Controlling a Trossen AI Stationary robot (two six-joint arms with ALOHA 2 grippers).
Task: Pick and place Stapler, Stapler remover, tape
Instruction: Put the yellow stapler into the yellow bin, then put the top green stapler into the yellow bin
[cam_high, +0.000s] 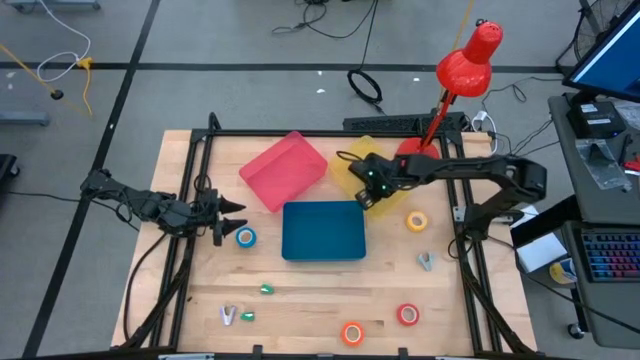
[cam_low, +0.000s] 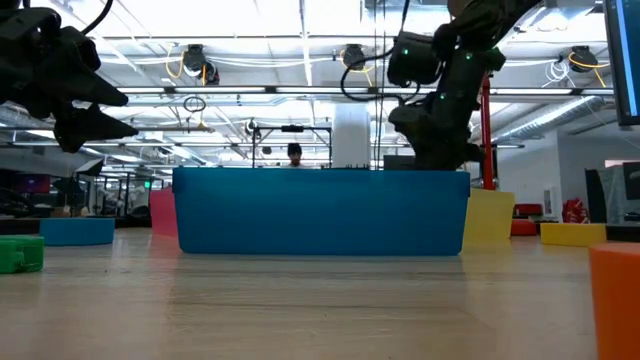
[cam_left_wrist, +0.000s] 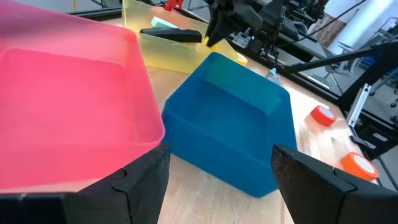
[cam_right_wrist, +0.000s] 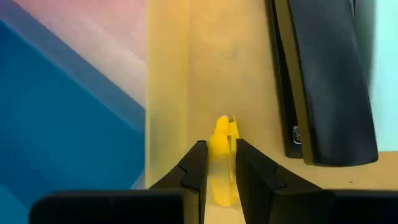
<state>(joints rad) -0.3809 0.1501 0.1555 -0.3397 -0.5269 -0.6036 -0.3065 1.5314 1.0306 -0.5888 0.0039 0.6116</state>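
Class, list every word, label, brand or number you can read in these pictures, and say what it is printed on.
None can be read.
Black stapler in the yellow bin: a small pale mark near its end, too blurred to read.
Tape rolls and the red, blue and yellow bins: no print visible.

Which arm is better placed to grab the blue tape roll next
Left. The left gripper hangs open right beside the blue tape roll, empty. The right gripper is over the yellow bin, shut on a small yellow piece.
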